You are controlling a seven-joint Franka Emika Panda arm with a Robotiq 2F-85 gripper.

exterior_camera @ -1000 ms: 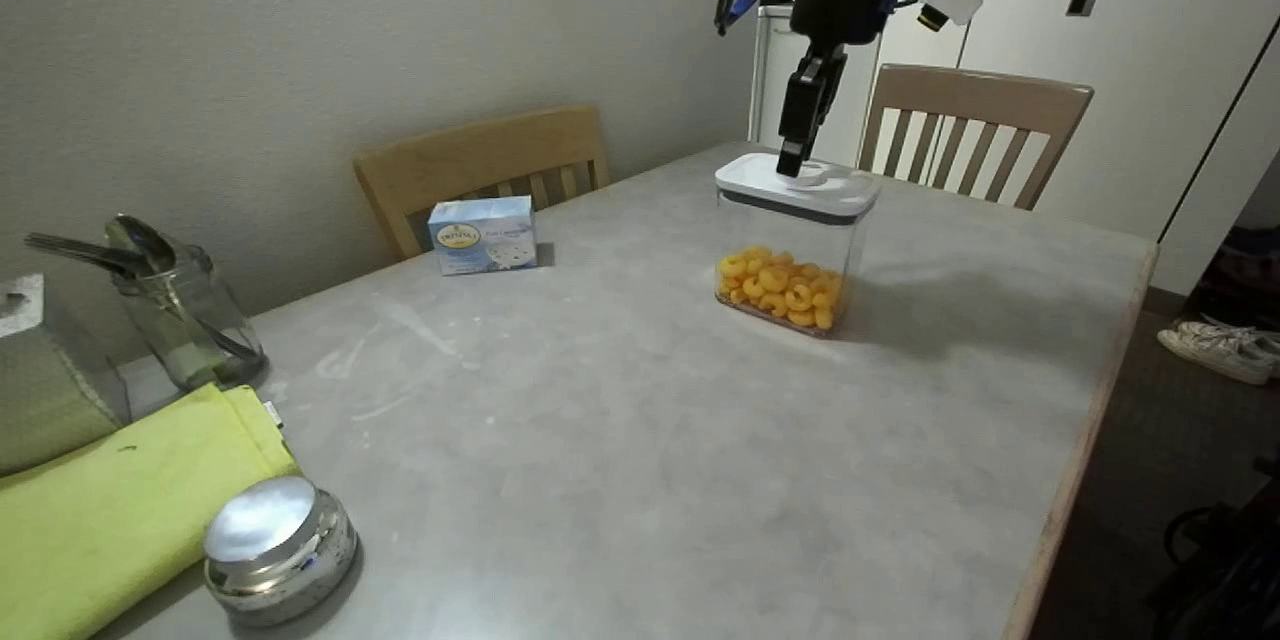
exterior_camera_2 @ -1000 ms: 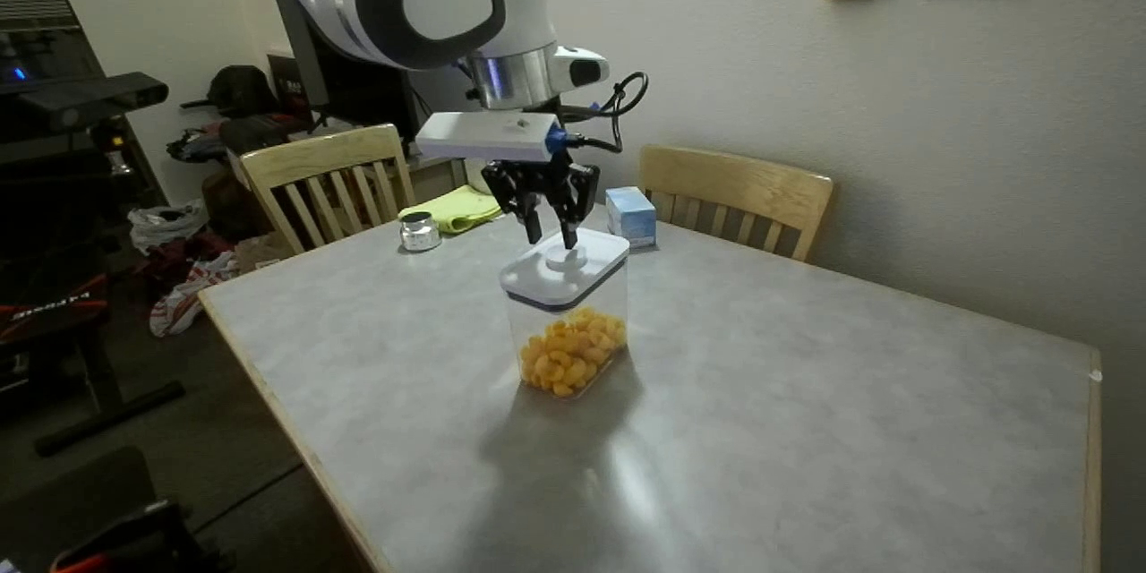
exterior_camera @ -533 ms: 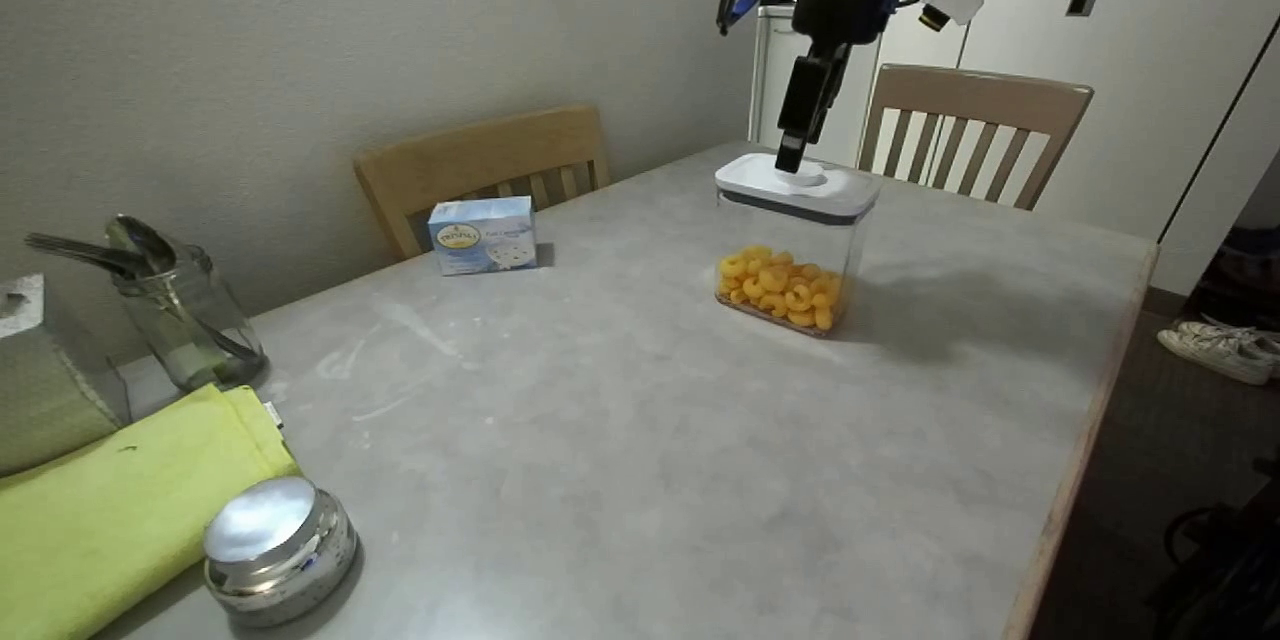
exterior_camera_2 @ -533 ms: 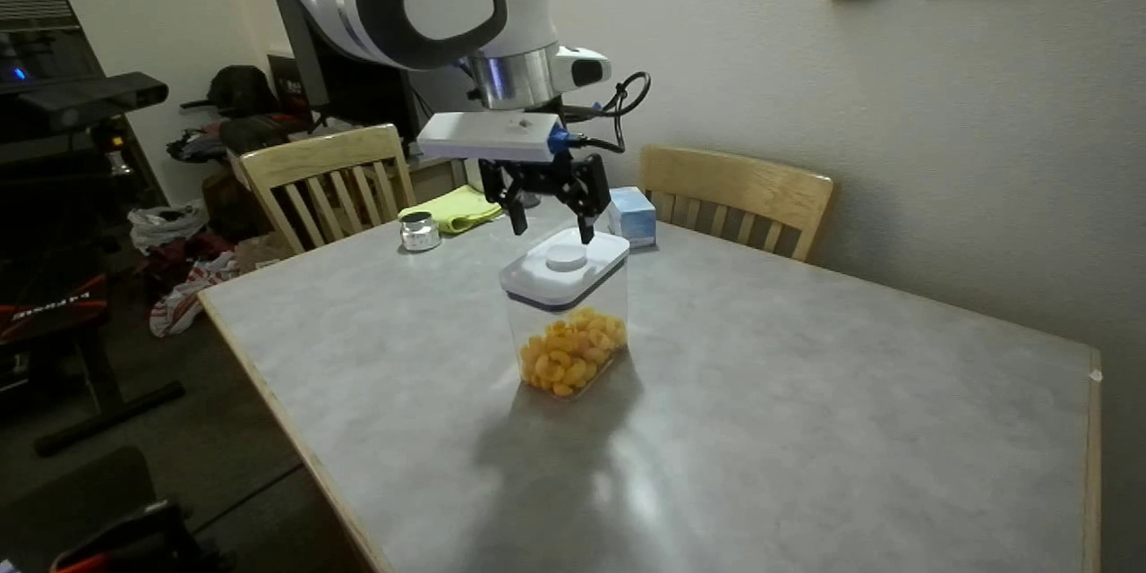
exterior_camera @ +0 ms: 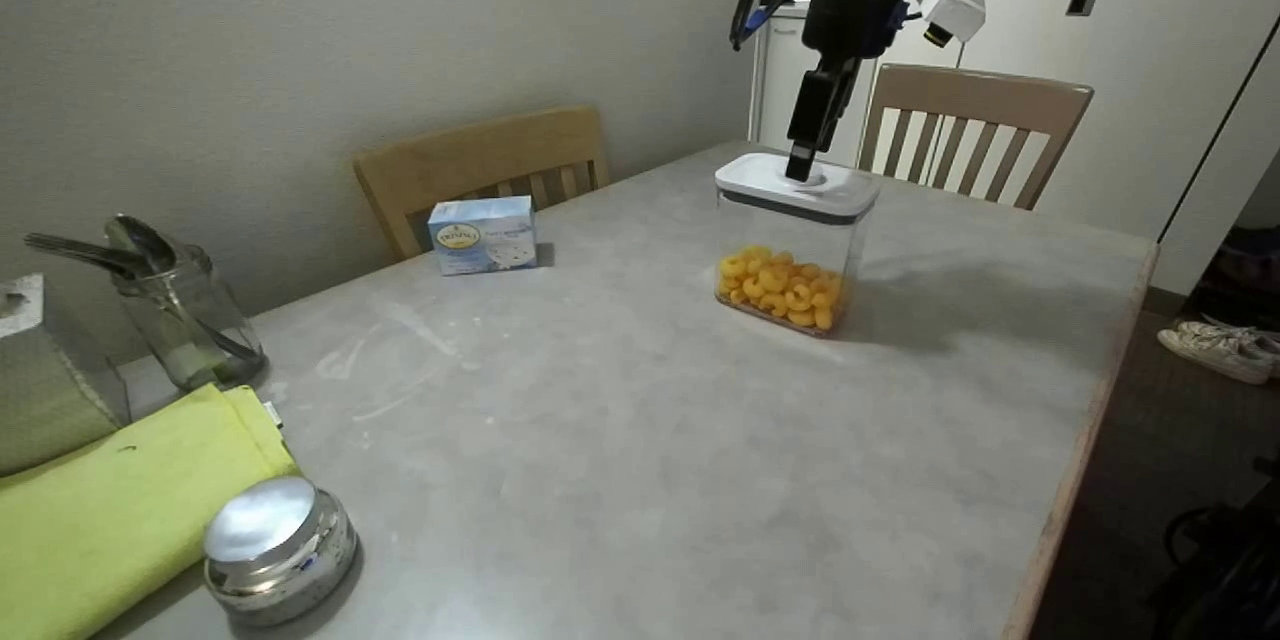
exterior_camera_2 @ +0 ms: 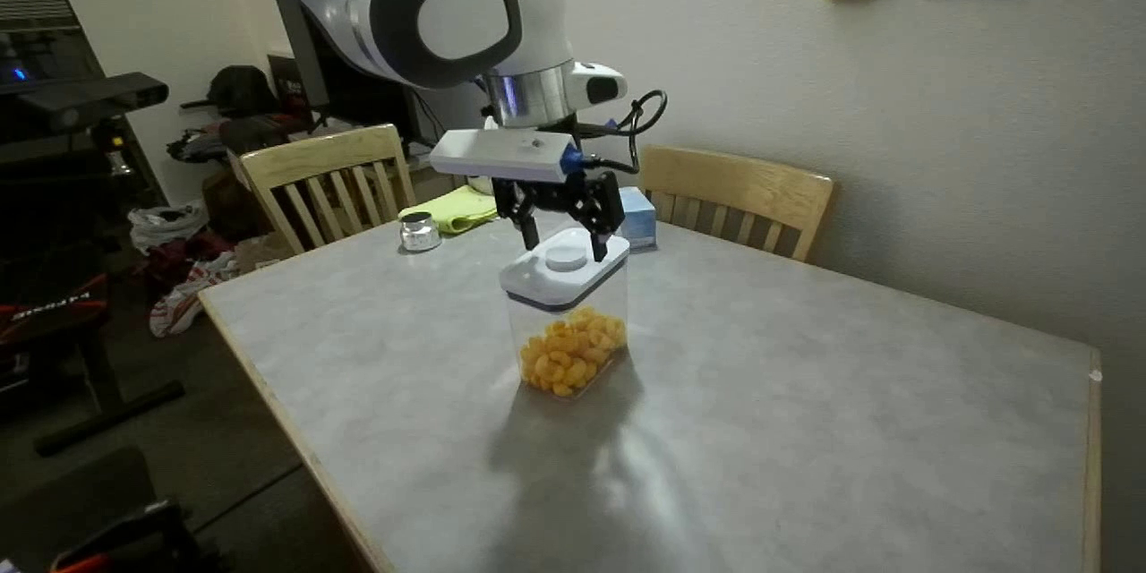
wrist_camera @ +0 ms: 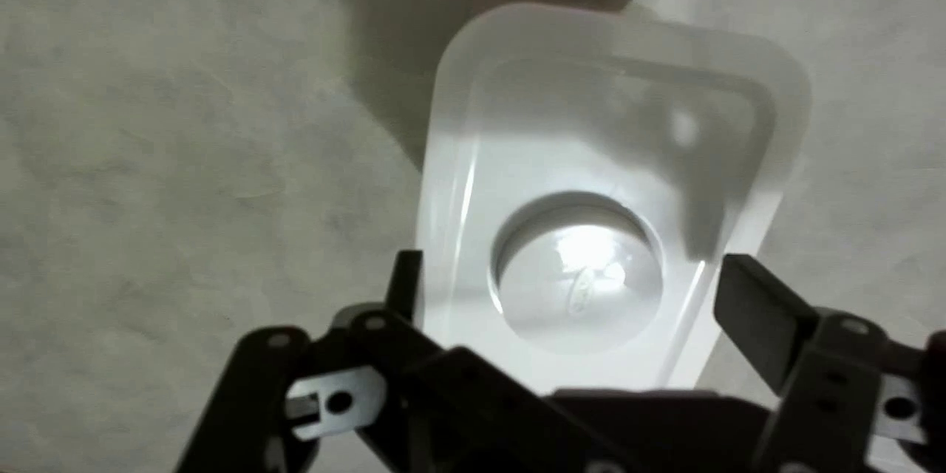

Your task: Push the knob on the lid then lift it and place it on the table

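The white lid (exterior_camera_2: 535, 283) sits on a clear container of yellow puffed snacks. At its centre the round knob (exterior_camera_2: 567, 259) stands raised above the lid's surface. My gripper (exterior_camera_2: 565, 247) is right over the lid, its jaws spread wide. In the wrist view the fingers (wrist_camera: 765, 321) of the gripper (wrist_camera: 573, 281) lie on either side of the knob (wrist_camera: 569, 310), apart from it, with nothing gripped. Whether the fingertips touch the lid (wrist_camera: 532, 148) I cannot tell. The container stands upright on the grey table (exterior_camera: 600, 440).
A blue-and-white tea box (exterior_camera: 485, 238) stands near the wall side. Further along are a silver round jar (exterior_camera: 280, 550), a yellow cloth (exterior_camera: 150, 510) and a glass jar with cutlery (exterior_camera: 190, 330). Wooden chairs (exterior_camera_2: 739, 197) flank the table.
My gripper has opened wider. After rising slightly off the knob, it has come down a little and shifted sideways over the lid. Container and lid have stayed put.
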